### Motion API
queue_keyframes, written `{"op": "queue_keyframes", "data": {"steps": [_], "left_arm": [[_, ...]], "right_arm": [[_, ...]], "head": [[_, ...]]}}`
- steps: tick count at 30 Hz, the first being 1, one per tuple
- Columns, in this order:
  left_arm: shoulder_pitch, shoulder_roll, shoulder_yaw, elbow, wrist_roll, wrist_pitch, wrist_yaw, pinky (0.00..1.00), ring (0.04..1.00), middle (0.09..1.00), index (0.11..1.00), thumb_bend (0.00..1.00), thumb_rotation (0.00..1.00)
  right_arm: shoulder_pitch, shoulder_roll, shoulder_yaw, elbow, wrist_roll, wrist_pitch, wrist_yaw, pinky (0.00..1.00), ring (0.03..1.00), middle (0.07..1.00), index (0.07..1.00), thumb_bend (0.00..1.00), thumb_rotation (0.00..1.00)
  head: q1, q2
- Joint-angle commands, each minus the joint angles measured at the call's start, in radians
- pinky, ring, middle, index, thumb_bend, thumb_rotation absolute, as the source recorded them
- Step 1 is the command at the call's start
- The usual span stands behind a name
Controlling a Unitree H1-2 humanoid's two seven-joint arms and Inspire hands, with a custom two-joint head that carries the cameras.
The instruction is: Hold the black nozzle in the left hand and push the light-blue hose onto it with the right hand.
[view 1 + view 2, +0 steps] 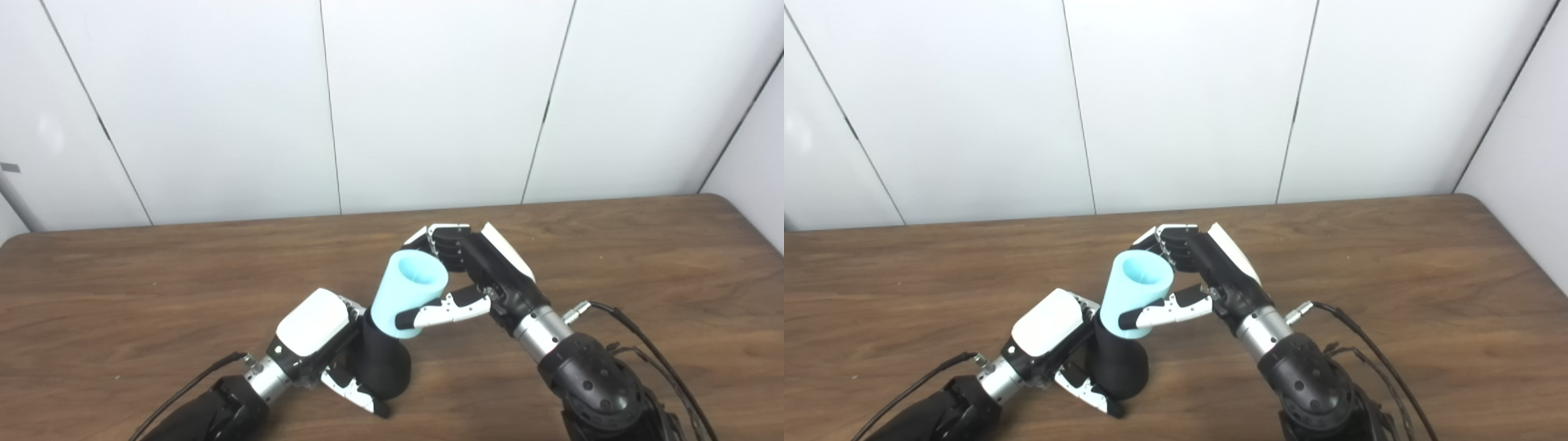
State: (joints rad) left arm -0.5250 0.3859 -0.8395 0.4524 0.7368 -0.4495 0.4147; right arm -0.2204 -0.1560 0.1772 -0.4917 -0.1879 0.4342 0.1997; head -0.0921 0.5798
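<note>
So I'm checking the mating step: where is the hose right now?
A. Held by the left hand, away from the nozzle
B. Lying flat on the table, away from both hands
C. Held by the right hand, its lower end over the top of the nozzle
C: the right hand grips the hose, whose lower end sits over the top of the nozzle that the left hand holds on the table.

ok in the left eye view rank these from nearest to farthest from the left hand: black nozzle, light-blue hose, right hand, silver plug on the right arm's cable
1. black nozzle: held in the left hand, standing on the table.
2. light-blue hose: on the nozzle's top, up and to the right.
3. right hand: gripping the hose from the right.
4. silver plug: farthest right, beside the right wrist.
</note>
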Motion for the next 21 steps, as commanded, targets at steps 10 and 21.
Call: {"op": "queue_keyframes", "data": {"steps": [10,21], "left_arm": [[0.202,-0.133,-0.125,0.169,-0.032,-0.02,0.005,0.22,0.293,0.405,0.52,0.51,0.0],[0.199,-0.139,-0.134,0.182,-0.022,-0.02,0.016,0.16,0.219,0.472,0.484,0.52,0.0]], "right_arm": [[-0.047,0.006,0.035,0.043,-0.081,-0.223,-0.042,0.09,0.149,0.431,0.539,0.51,0.0],[-0.045,0.008,0.06,0.125,-0.167,-0.439,-0.097,0.1,0.169,0.471,0.485,0.52,0.0]], "head": [[0.006,-0.01],[0.014,-0.021]]}}
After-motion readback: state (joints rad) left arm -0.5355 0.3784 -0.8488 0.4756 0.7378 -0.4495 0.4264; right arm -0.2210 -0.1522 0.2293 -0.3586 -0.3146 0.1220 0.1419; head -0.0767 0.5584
